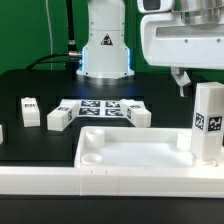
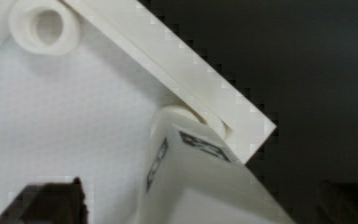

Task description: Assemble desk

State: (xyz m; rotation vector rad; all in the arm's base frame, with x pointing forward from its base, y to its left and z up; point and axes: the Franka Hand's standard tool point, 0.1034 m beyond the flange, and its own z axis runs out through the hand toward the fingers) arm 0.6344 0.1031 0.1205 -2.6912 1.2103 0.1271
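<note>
1. Fingertips (image 2: 51, 200) of the two-finger gripper (image 2: 197, 204) are dark and stand spread wide apart in your wrist view. They pinch nothing.
2. Between those tips you see the top of a square white post leg with a black-and-white tag (image 2: 190, 160). As far as the picture shows, there is a gap on each side of it.
3. In your exterior view this tagged upright leg (image 1: 208, 122) stands at the exterior view's right, planted in a corner of the large white plastic rectangular slab with a raised rim (image 1: 130, 150).
4. The gripper hangs just above the post's top, a little toward the exterior view's left, and is not touching it.
5. The slab lies flat in the foreground of the black table (image 1: 20, 85). In your wrist view, a round corner socket (image 2: 43, 28) shows in the slab close beside the rim.
6. Three more white posts lie on the table behind the slab:
   - the far-left leg (image 1: 28, 110) lies close beside the middle leg;
   - the middle leg (image 1: 58, 118) lies just beside the marker board (image 1: 95, 107);
   - the right-hand leg (image 1: 140, 115) lies at the board's other side.
7. The arm's white base (image 1: 105, 50) rises behind the marker board.
</note>
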